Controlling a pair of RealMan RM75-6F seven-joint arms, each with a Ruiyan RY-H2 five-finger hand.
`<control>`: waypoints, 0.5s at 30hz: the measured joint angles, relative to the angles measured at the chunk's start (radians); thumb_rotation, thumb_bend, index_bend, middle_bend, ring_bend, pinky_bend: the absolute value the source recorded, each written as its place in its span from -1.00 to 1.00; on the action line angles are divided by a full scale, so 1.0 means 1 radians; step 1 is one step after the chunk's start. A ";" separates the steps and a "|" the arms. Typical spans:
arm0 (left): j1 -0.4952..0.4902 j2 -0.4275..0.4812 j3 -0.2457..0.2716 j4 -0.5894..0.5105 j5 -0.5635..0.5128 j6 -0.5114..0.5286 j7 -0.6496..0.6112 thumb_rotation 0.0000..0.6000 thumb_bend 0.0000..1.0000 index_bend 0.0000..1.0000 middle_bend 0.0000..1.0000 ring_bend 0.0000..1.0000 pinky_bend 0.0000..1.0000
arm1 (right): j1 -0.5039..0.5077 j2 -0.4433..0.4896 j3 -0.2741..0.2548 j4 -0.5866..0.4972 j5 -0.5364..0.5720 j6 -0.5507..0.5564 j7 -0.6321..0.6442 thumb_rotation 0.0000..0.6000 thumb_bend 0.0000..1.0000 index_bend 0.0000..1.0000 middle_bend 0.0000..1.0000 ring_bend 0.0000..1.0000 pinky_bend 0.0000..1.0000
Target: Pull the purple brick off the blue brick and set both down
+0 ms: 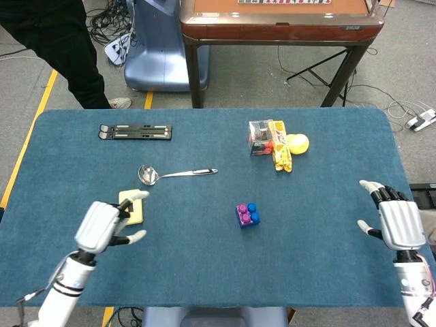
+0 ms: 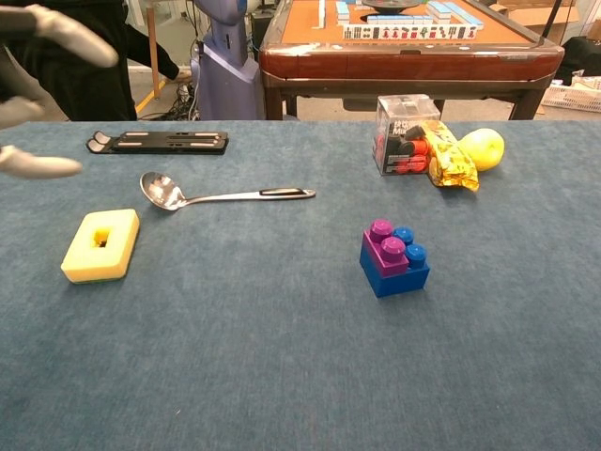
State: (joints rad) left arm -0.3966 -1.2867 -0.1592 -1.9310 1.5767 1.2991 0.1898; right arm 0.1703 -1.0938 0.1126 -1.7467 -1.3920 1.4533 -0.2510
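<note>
The left hand (image 1: 102,225) hangs above the table's (image 1: 204,272) left part with its fingers (image 2: 75,38) spread and nothing in them; in the head view it covers the near edge of the yellow block (image 1: 133,204), though it does not touch the block; in the chest view only its fingertips show, at the upper left corner; the right hand (image 1: 398,225) is at the table's right edge, fingers apart, holding nothing, well away from everything on the cloth

The purple brick (image 2: 387,246) sits pressed onto the blue brick (image 2: 399,271) (on its left half, leaving two blue studs bare on the right); the pair stands on the cloth near the middle of the table, between the two hands and touched by neither

Just behind the yellow block lies a ladle (image 2: 216,194), bowl to the left, handle pointing right; further back on the left lies a flat black stand (image 1: 135,131); at the far right of the cloth a clear box (image 2: 404,133), a yellow packet (image 2: 453,160) and a lemon (image 2: 484,147) sit close together in a row, the packet between the other two

Beyond the table stand a wooden table (image 1: 279,24) and a blue-grey base (image 1: 160,54); a person in black (image 1: 58,48) is at the upper left
</note>
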 measured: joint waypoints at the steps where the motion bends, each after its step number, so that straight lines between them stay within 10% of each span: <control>1: -0.018 -0.007 -0.007 -0.006 0.001 -0.018 0.006 1.00 -0.77 -0.44 1.00 0.88 1.00 | -0.002 0.000 0.000 -0.001 0.000 0.002 0.001 1.00 -1.00 -0.52 -0.43 -0.46 -0.18; 15: -0.279 -0.170 -0.102 -0.047 -0.086 -0.264 0.159 1.00 -0.44 -0.42 1.00 1.00 1.00 | -0.013 -0.005 -0.001 0.040 -0.002 -0.003 0.052 1.00 -1.00 -0.52 -0.43 -0.46 -0.18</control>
State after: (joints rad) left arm -0.6753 -1.4567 -0.2614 -1.9784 1.4911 1.0351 0.3492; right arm 0.1570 -1.0990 0.1114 -1.7067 -1.3940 1.4504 -0.1987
